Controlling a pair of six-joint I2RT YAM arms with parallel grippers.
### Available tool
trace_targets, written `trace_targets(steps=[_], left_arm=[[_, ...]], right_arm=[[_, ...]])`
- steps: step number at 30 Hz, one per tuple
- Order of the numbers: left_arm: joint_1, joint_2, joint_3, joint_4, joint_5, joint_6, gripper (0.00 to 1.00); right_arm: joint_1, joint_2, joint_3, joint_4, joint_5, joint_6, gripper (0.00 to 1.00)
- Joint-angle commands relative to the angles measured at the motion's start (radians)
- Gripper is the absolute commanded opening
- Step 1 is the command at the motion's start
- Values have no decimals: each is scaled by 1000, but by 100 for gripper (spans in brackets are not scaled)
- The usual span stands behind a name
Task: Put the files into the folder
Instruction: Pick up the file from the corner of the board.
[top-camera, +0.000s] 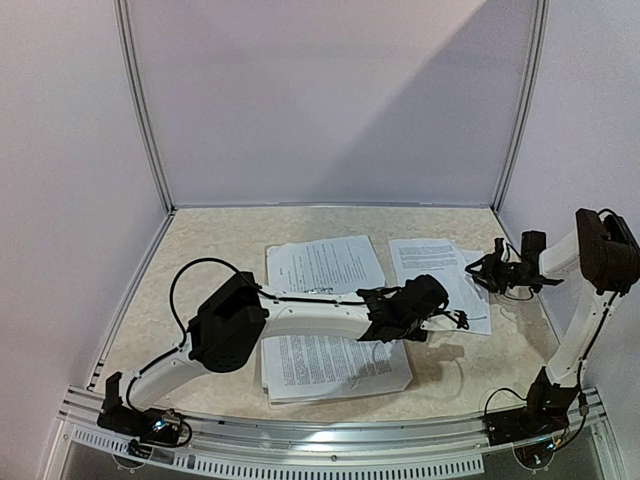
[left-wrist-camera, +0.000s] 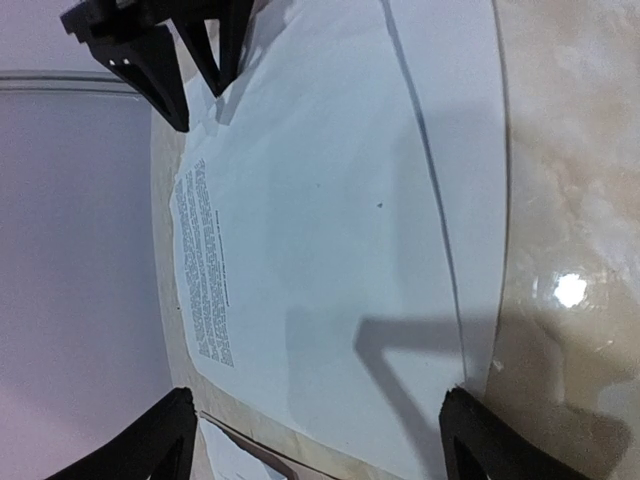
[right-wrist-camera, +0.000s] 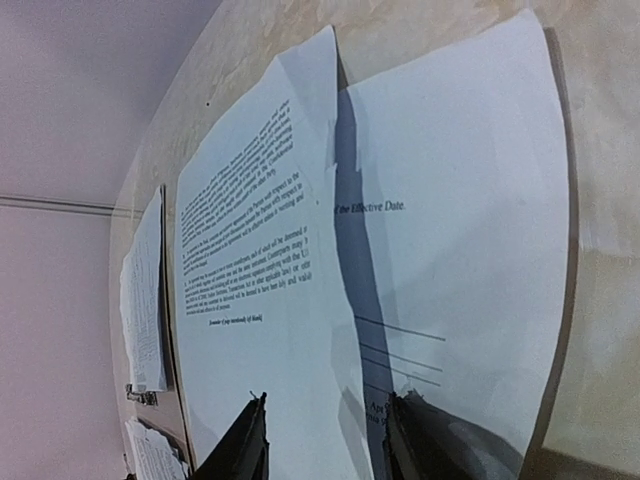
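The files are white printed sheets in three groups: a stack at the centre back, a stack at the centre front, and loose overlapping sheets at the right. My left gripper is open just above the loose sheets, its jaws wide apart. My right gripper is open low over the same sheets, at their right edge. The folder shows only as a thin tan-brown strip beside the stacks; I cannot tell its full outline.
The beige marbled table is walled by white panels on three sides. A metal rail runs along the near edge. My left arm lies across the two centre stacks. The right gripper shows in the left wrist view.
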Motion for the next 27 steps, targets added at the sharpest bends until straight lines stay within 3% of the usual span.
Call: trace_targets(steps=[1,12,17,27], left_arm=[[-16,47,-3,-23,-2,12,86],[-16,46,-5,-23,-2,12,86],[-16,45,-6,-24,-2,11,86],[-18,45,-7,-21,-4,15,86]], right_arm=[[-4,52,47,-11,-25,18,40],[22,107,125,-146,-6,22,42],[23,67,150,-299,19,-29,45],[21,14,148,-373,-119,-65,48]])
